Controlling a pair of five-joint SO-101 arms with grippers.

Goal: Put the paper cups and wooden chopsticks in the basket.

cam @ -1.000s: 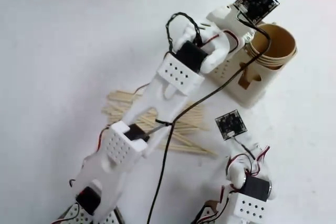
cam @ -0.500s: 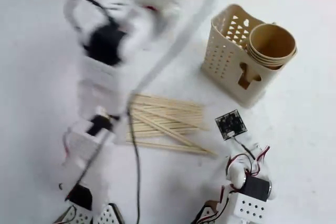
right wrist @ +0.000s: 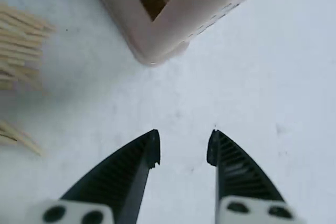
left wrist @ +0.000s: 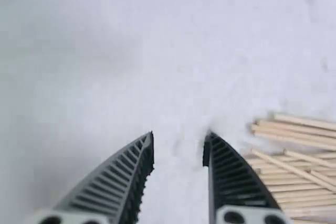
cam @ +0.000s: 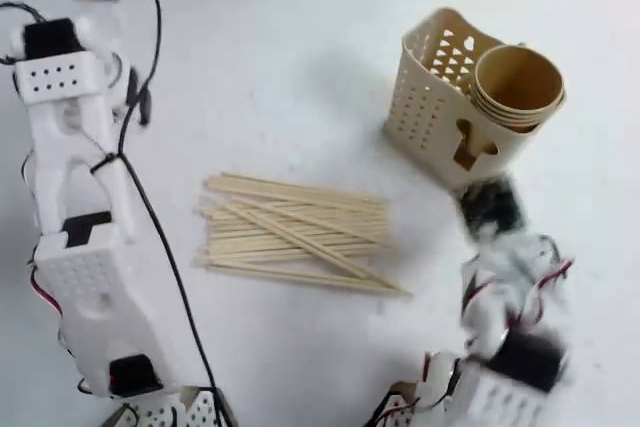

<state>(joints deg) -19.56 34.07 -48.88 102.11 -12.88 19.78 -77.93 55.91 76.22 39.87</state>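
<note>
White counter (cam: 300,67): paper cups (cam: 518,82) sit stacked inside the basket (cam: 430,97), while the chopsticks (cam: 295,232) lie piled loose mid-counter, so I judge them still pending. Left jaws spread, empty, near the pile's end. Right jaws spread, empty, near the basket's foot.

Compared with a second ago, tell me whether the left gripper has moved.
Yes. The left gripper has swung away from the basket, crossing over the chopsticks to the side of the pile away from the basket.
</note>
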